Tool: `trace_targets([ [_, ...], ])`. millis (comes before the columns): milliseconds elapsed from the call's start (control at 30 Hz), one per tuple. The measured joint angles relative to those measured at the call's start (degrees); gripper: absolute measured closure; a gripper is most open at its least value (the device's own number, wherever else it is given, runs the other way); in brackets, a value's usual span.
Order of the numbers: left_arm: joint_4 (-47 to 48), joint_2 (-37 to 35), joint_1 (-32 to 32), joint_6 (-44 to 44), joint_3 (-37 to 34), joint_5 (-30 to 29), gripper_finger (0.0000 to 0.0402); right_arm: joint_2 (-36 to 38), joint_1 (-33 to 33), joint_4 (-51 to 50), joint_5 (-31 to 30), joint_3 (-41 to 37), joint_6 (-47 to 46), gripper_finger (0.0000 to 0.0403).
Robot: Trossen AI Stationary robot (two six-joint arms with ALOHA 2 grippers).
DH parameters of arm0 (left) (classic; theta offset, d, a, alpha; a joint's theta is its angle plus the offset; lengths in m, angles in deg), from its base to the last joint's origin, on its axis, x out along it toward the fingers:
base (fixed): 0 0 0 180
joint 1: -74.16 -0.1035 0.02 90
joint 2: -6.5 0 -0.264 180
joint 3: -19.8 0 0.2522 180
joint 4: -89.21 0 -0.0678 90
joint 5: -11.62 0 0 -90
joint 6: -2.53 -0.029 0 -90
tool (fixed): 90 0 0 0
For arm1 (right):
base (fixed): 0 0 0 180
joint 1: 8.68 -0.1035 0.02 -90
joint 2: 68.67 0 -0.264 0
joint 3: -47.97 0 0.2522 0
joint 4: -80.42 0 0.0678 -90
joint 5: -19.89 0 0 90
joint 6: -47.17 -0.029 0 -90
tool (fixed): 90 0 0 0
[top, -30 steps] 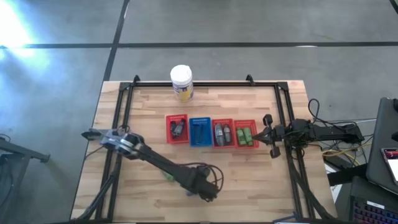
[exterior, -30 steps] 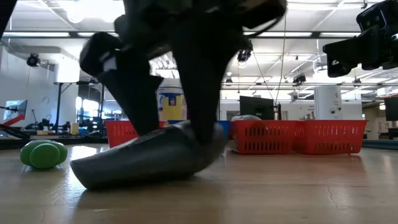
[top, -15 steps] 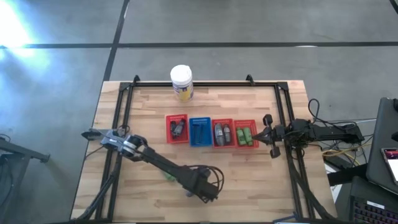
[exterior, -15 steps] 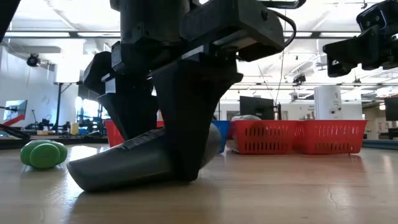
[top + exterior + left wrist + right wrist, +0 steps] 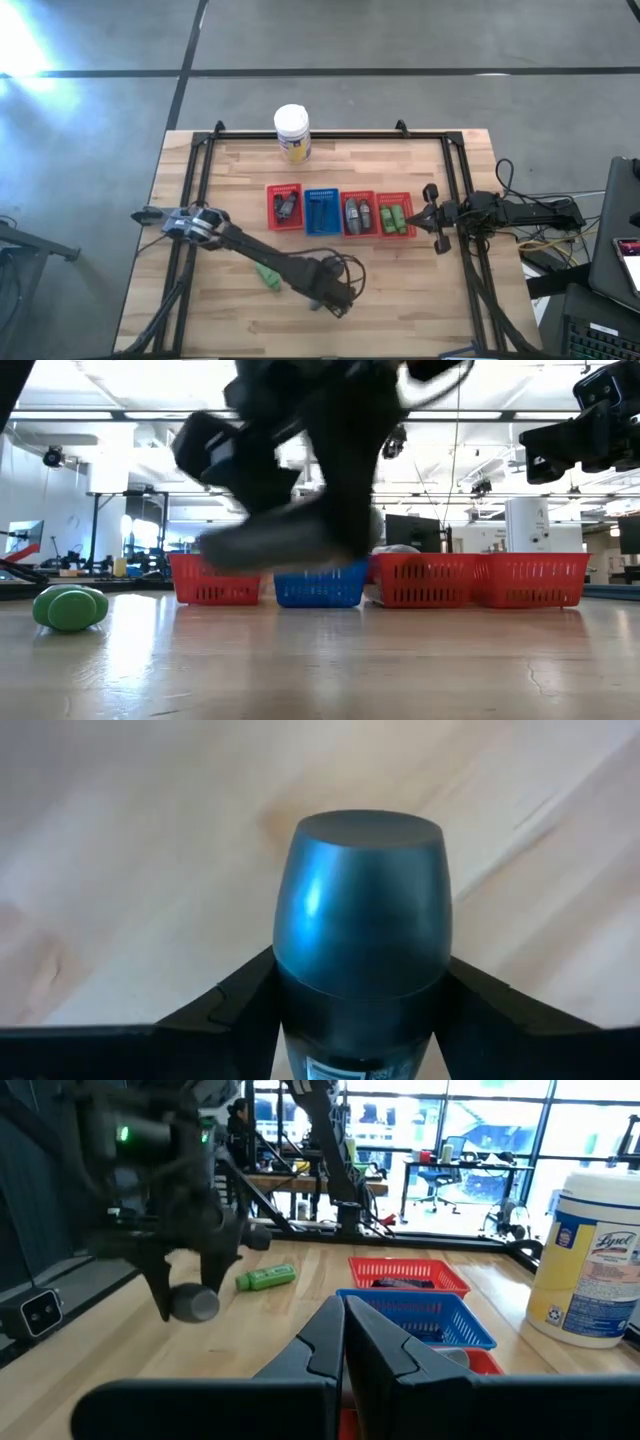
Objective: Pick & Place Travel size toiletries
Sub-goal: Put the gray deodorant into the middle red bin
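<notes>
My left gripper [image 5: 327, 296] hangs over the near middle of the table, shut on a dark grey toiletry bottle [image 5: 360, 910] with a rounded cap. The low view shows this bottle [image 5: 290, 535] in the air in front of the baskets. A bright green bottle [image 5: 267, 275] lies on its side on the wood to the left of that gripper, and also shows in the low view [image 5: 70, 608]. My right gripper [image 5: 432, 216] waits at the table's right edge, shut and touching nothing, its fingers [image 5: 345, 1330] together. My left gripper pinches the dark bottle between its two fingers [image 5: 235, 1005], one on each side of the body just below the cap [image 5: 300, 975]. The fingers come from above, pointing down, and lie across the bottle. The bottle [image 5: 195, 1302] hangs clear of the table, roughly level.
A row of mesh baskets crosses the table's middle: red [image 5: 284, 207], blue [image 5: 322, 212], red [image 5: 359, 214], red [image 5: 396, 215], three holding small bottles. A white jar with a yellow label [image 5: 292, 132] stands at the far edge. A black frame [image 5: 200, 170] borders the table.
My left gripper has risen and drifted slightly toward the baskets, having closed on the dark bottle. The bottle, which lay tilted with its lower end on the wood, is now lifted clear. The arm's shift has uncovered the green bottle in the high view.
</notes>
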Motion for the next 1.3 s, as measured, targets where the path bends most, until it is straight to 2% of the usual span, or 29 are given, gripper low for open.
trace_targets([
  [233, -7.13, -4.76, -2.59, -2.58, 0.0, -4.41, 0.019, 0.02, 0.02, -0.01, 0.0, 0.02, 0.0, 0.0394],
  [400, -17.58, -7.29, -5.68, -7.9, 0.0, -4.55, 0.019, -0.03, 0.02, -0.02, -0.01, 0.02, -0.01, 0.0394],
  [667, -35.25, -10.44, -11.93, -16.04, 0.0, 3.35, 0.019, -0.02, 0.01, 0.0, 0.02, 0.02, 0.0, 0.0394],
  [900, -37.62, -11.22, -16.22, -19.77, 0.0, 10.04, 0.019, 0.15, 0.0, 2.34, -0.04, 0.02, 3.45, 0.0394],
  [1033, -38.69, -11.26, -18.84, -22.49, 0.0, 15.4, 0.019, 0.11, 0.0, 3.58, 0.02, 0.05, -3.17, 0.0394],
  [1233, -39.65, -11.28, -24.16, -27.02, 0.0, 24.26, 0.019, 0.07, 0.0, 12.76, -0.13, 0.04, -24.25, 0.0394],
  [1300, -40.74, -11.28, -25.85, -27.95, 0.0, 27.47, 0.019, 0.07, 0.0, 17.07, -0.36, 0.04, -34.01, 0.0394],
])
